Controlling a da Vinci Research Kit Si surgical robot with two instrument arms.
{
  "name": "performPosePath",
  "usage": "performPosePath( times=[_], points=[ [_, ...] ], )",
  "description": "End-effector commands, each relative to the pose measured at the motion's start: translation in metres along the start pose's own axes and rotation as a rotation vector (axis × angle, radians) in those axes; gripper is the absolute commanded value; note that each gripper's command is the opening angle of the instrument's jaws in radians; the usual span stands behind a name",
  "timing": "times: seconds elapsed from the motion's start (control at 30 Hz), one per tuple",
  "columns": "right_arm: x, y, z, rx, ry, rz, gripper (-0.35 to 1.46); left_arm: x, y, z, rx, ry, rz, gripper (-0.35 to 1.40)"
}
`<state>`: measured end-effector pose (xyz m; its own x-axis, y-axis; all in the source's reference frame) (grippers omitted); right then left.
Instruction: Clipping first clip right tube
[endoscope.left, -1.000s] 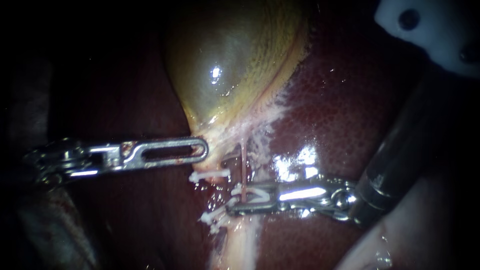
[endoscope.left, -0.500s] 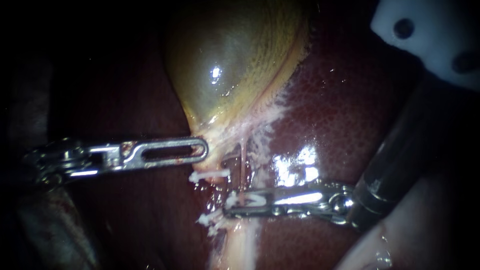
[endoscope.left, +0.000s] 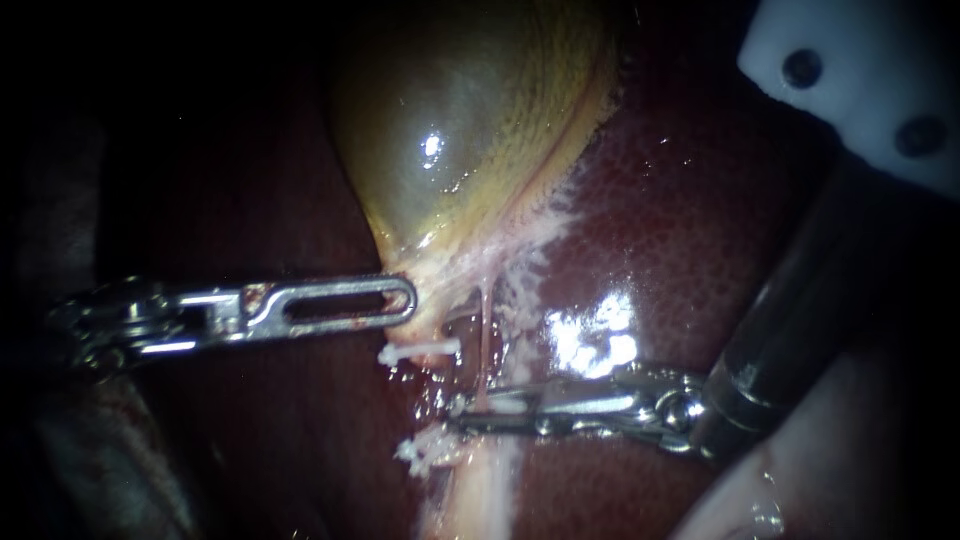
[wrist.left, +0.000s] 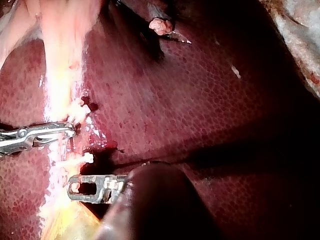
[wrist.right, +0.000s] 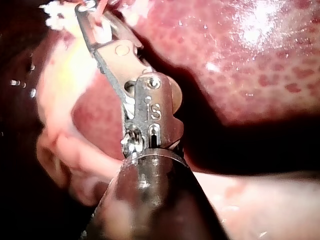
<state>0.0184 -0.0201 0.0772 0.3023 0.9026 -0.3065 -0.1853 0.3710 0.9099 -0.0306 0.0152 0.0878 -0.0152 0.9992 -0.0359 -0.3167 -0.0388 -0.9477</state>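
Endoscope view: your right instrument has its jaws clamped nearly flat on a white clip, with the thin right tube coming down from the gallbladder and passing between them near their tips. Your left instrument, jaws pressed together, grips the gallbladder's neck just beside those tips. I judge the clip squeezed home or nearly so; left for you is to release, back off the tube and check the clip sits across it.

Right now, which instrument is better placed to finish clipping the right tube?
Right. The right instrument has its jaws closed on the right tube; the left instrument sits off the tube, at the gallbladder neck.
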Motion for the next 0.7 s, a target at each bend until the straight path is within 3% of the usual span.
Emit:
performPosePath(
  times=[0.03, 0.17, 0.7],
  points=[
    [0.0000, 0.0000, 0.0000, 0.001, 0.000, -0.001, -0.22, 0.0000, 0.0000, 0.0000, 0.000, 0.000, 0.000, -0.35],
    [-0.0001, 0.0002, -0.0002, 0.001, 0.000, -0.002, -0.35, 0.0000, 0.0000, 0.0000, 0.000, 0.000, 0.000, -0.35],
    [-0.0003, 0.0006, -0.0001, 0.001, 0.000, -0.004, -0.35, 0.0000, 0.0000, 0.0000, 0.000, 0.000, 0.000, -0.35]
  ],
)
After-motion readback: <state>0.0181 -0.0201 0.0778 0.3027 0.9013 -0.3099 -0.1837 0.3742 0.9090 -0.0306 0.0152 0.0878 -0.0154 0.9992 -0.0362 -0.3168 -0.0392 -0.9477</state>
